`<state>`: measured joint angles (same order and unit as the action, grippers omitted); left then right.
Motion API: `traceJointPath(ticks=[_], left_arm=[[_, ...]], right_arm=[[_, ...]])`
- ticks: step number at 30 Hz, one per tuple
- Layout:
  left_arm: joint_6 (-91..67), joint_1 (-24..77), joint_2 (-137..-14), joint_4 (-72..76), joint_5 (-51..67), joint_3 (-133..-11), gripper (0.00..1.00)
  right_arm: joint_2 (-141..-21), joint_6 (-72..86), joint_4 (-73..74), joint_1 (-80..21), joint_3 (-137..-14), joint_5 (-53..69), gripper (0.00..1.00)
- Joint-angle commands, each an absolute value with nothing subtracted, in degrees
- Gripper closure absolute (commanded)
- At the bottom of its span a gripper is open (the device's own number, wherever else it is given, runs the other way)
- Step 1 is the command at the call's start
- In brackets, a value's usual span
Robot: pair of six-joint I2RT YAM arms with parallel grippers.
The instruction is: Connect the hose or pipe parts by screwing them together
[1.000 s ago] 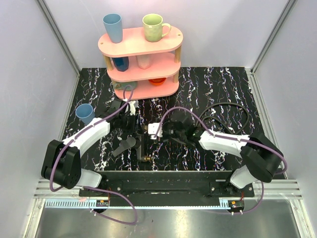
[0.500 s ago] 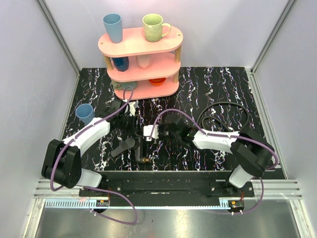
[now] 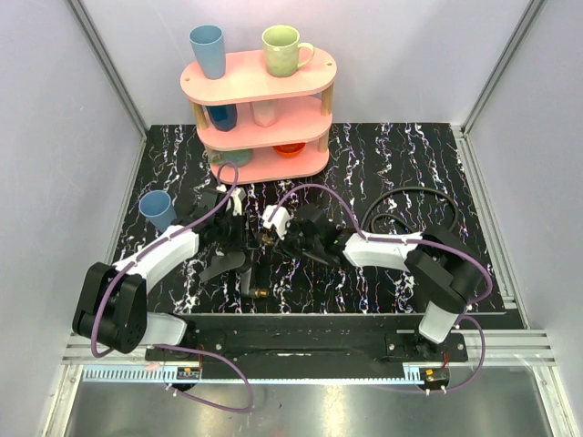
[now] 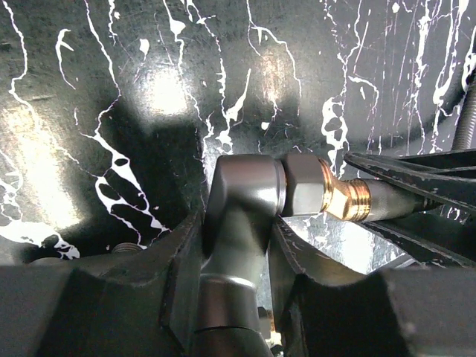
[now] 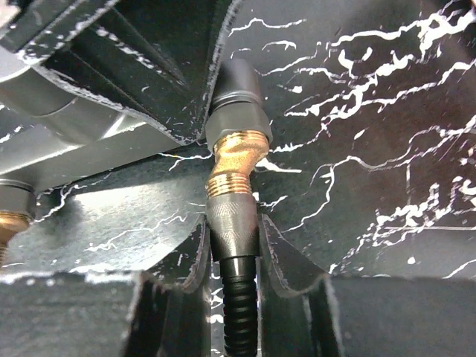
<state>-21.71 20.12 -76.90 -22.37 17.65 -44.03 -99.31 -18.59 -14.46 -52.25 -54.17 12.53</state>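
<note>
Brass joint shows at wrists (tiny overhead); left tool clamps nozzle; right tool clamps hose.

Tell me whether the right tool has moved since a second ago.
Yes. The right tool shifted left and farther back, closer to the pink shelf.

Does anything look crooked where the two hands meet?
Yes, the joint. In the right wrist view the hose end, gripped by the right hand, meets the nozzle piece at a slight kink through the brass threads, not in a straight line. It may be cross-threading, or just the fitting's shape.
</note>
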Motion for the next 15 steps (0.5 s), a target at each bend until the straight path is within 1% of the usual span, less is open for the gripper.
traceJointPath(ticks=[1,6,9,11,15], left_arm=[[-31.2,21.18,-74.8,-5.54,25.85,-43.07,1.0],[-33.04,21.44,-74.18,-2.73,24.35,-40.09,1.0],[-33.66,21.88,-74.0,-1.58,23.64,-39.03,1.0],[-34.45,21.97,-72.96,-0.27,23.12,-38.24,1.0],[-34.81,22.15,-70.58,2.2,20.92,-35.78,1.0]], right_arm=[[-99.14,-0.37,-27.07,-52.56,-54.05,18.97,1.0],[-99.75,10.0,-31.19,-48.96,-53.44,25.82,1.0],[-100.37,18.08,-38.39,-47.2,-51.08,30.13,1.0],[-100.81,24.5,-43.47,-45.71,-49.93,31.63,1.0],[-101.42,31.1,-45.0,-44.65,-49.04,32.09,1.0]])
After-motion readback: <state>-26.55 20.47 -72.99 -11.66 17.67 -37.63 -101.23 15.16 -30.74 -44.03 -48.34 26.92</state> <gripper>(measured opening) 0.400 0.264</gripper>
